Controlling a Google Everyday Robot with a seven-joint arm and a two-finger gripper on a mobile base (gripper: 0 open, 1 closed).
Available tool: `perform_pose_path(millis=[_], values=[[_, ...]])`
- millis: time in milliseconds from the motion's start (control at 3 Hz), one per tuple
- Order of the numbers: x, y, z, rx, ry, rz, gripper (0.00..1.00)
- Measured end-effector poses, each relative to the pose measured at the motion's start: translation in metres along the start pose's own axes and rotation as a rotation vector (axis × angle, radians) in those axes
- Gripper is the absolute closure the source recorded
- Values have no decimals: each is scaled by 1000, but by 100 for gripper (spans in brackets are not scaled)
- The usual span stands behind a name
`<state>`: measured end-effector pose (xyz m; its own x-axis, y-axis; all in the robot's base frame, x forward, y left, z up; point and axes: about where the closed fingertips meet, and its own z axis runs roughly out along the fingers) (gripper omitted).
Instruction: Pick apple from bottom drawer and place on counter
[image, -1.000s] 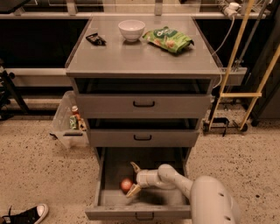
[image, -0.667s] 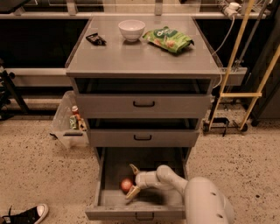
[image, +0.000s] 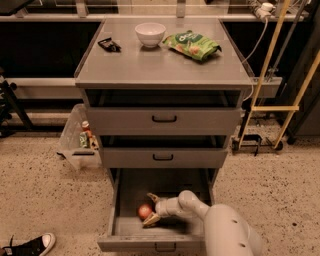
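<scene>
The bottom drawer (image: 116, 235) is pulled open. A small red apple (image: 144, 211) lies on its floor near the left front. My gripper (image: 150, 209) reaches into the drawer from the right, open, with one finger (image: 152, 198) behind the apple and the other (image: 151, 220) in front, so the apple sits between them at their tips. The grey counter (image: 160, 62) tops the cabinet above.
On the counter stand a white bowl (image: 150, 34), a green snack bag (image: 193, 45) and a small black object (image: 109, 44). The two upper drawers are slightly open. A clear bin (image: 75, 142) with bottles sits left of the cabinet. A yellow frame (image: 280, 95) stands right.
My gripper has moved down a little, bringing its fingers closer around the apple. The apple has not moved.
</scene>
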<state>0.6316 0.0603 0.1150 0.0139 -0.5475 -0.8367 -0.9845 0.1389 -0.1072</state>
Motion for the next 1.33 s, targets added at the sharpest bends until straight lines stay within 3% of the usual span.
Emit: perform_pose_path(millis=[333,1000,1333], values=[[3,1,-1,1,-16,11,42],[-16,4,-13,-9,-132,-15,89],[-33,6,-25,-29,-227,-41,100]])
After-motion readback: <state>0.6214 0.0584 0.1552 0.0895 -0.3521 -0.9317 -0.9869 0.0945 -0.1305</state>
